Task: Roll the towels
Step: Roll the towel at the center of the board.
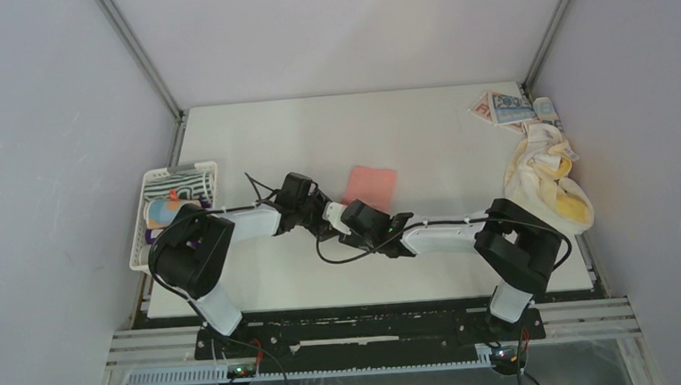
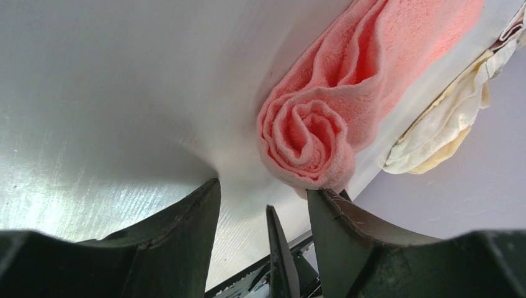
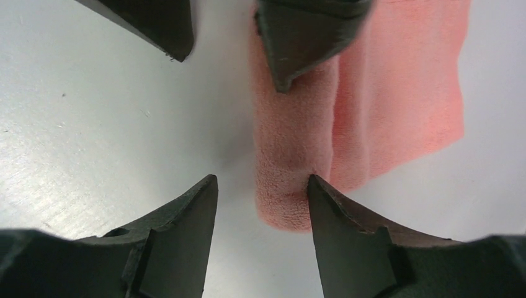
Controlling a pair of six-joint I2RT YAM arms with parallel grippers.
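Pink towel (image 1: 370, 184) mid-counter (image 1: 253, 135); L pincer (image 1: 322, 213) & R pincer (image 1: 346, 219) meet at its near-left corner. White basket (image 1: 140, 224) w/ striped towel (image 1: 186, 179) at left edge; cream towel heap (image 1: 546, 184) at right edge.

Bright, even light; sheen on the white table (image 2: 93, 155); soft shadow beside the pink towel (image 2: 322, 118).

Centre of table (image 1: 254, 144): partly rolled towel (image 1: 370, 187), roll nearest, flat part behind.
Left edge: basket (image 1: 140, 239), other towels (image 1: 175, 207) in it.
Right edge: towel heap (image 1: 546, 184); flat towels (image 1: 503, 108) behind, far corner.
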